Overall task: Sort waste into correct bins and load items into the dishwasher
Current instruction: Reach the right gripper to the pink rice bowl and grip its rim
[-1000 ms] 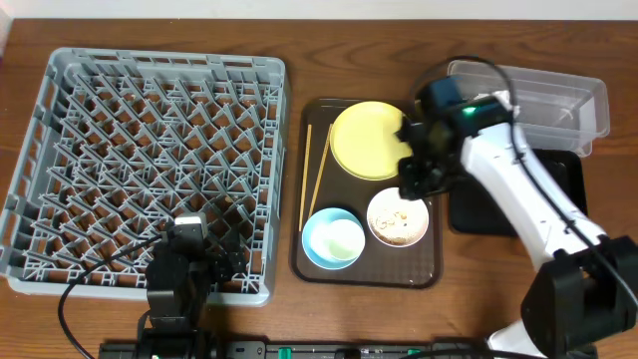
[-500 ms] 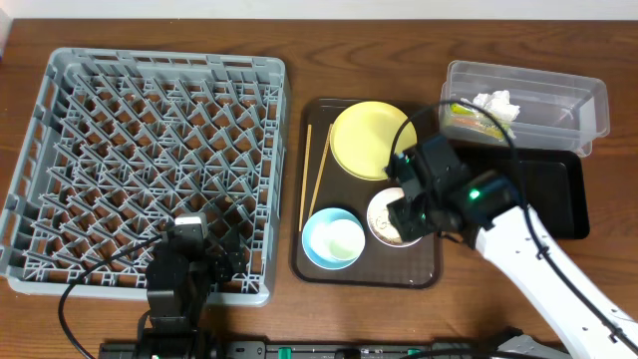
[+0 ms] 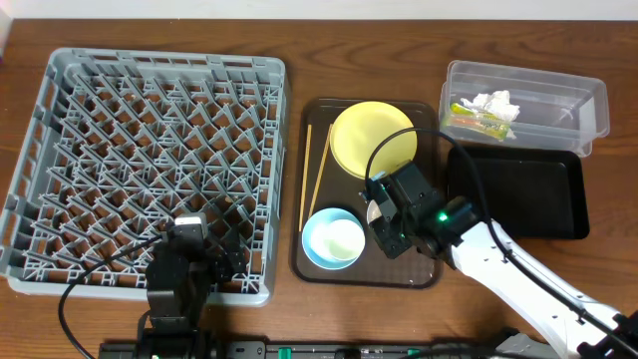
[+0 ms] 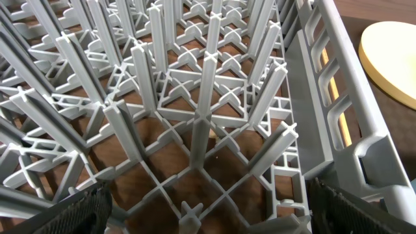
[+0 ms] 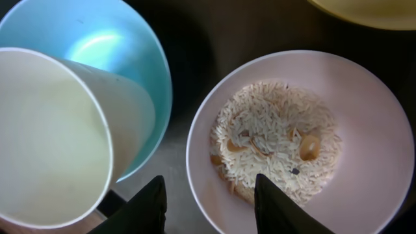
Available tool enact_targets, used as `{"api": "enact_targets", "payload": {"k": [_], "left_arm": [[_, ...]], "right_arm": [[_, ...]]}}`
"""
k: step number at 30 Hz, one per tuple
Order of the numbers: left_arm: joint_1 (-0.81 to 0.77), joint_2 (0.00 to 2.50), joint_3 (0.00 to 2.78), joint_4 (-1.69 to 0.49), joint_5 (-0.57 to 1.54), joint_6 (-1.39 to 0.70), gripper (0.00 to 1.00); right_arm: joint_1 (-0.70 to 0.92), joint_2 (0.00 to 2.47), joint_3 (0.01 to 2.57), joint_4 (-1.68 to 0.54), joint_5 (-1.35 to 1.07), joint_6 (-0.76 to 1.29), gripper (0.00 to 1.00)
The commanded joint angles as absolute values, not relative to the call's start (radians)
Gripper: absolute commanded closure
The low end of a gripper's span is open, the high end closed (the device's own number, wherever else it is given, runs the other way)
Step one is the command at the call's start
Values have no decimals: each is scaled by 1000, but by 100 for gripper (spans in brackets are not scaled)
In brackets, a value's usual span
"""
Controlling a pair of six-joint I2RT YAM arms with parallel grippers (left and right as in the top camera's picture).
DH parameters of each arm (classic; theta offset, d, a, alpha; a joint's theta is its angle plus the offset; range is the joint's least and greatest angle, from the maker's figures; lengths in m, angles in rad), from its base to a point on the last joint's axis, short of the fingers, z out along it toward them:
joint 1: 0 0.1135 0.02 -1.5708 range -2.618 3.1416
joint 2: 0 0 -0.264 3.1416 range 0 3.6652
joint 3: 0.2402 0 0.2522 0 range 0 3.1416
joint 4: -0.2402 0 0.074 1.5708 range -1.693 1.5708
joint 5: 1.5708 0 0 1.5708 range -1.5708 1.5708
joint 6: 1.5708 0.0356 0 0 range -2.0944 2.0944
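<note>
My right gripper (image 3: 387, 217) (image 5: 213, 209) is open, low over the near rim of the small cream-white bowl (image 5: 367, 123), which holds beige rice scraps (image 5: 273, 143). One finger is over the bowl and one outside it. From overhead the gripper hides most of that bowl. The light blue bowl (image 3: 332, 239) (image 5: 97, 45) sits beside it with a white cup (image 5: 52, 130) tilted in it. The yellow plate (image 3: 371, 140) and chopsticks (image 3: 317, 179) lie on the brown tray (image 3: 424, 274). The wrapper (image 3: 474, 120) and tissue (image 3: 496, 103) lie in the clear tub (image 3: 588, 100). My left gripper (image 3: 184, 261) (image 4: 208, 218) is open over the grey rack (image 3: 150, 150).
The black tray (image 3: 518, 194) lies right of the brown tray, in front of the clear tub. In the left wrist view the rack's pegs (image 4: 195, 97) fill the frame, with the yellow plate's edge (image 4: 393, 58) past the rack wall. The right arm's cable loops over the plate.
My right gripper moved from beside the clear tub down toward the front, to over the cream bowl. The tub with wrapper and tissue is now uncovered. The left arm has not moved.
</note>
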State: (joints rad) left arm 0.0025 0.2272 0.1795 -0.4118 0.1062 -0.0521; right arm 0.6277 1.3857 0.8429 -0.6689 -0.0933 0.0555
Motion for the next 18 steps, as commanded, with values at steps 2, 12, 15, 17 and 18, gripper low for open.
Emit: {"api": "enact_targets", "payload": {"k": [2,12,15,17,18], "left_arm": [[-2,226,201,-411,120,-60,1],[-2,226,201,-411,120,-60,1],[-2,226,201,-411,120,-60,1],[-2,226,201,-411,120,-60,1],[-2,226,201,-411,120,-60,1]], "right_arm": [[643,1394,796,-640,-87,47,60],[643,1394,712,-586,-86,47,60],[643,1394,705,-581,-86,47,60],[643,1394,704,-582,-87,47,61],[643,1394,704,-582,-87,47,61]]}}
